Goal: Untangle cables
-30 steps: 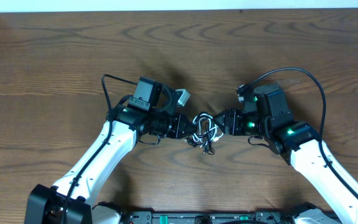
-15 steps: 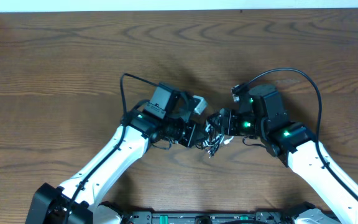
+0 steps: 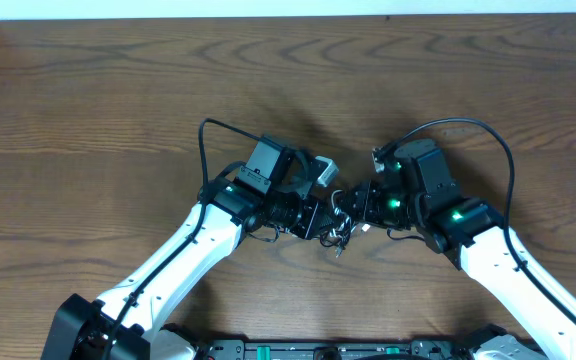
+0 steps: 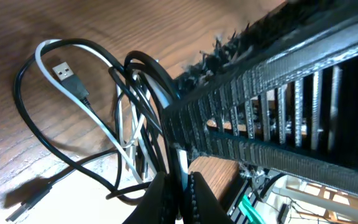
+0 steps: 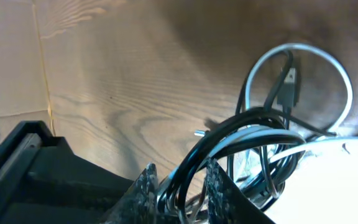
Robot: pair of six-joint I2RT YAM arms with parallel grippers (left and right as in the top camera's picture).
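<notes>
While its fingers are pressed together on a white strand at the root of the knot, the left gripper (image 4: pixel 180 186) holds a tangle of thin black and white charging cables (image 4: pixel 143 70). In its wrist view the loops fan out toward 10 o'clock, where a small silver-tipped USB plug (image 4: pixel 67 73) shows. Facing it, the right gripper (image 5: pixel 180 186) has black and white strands running through the narrow gap between its jaws; whether they bite down on them cannot be told.

Seen from overhead, the two grippers meet nose to nose, the left reaching in from 8 o'clock and the right from 4 o'clock. The tangle sits between and just below them, a little toward 6 o'clock of the table's centre. The close pairing looks deliberate: an anchor on each side of the knot would let the arms draw the strands apart. Whether the loops rest on the wood or hang just above it is unclear.

Around them spreads a brown wood-grain tabletop (image 3: pixel 88 120). A pale strip (image 3: pixel 268 8) runs along its 12 o'clock edge, and the dark base of the rig (image 3: pixel 318 350) sits at 6 o'clock.
</notes>
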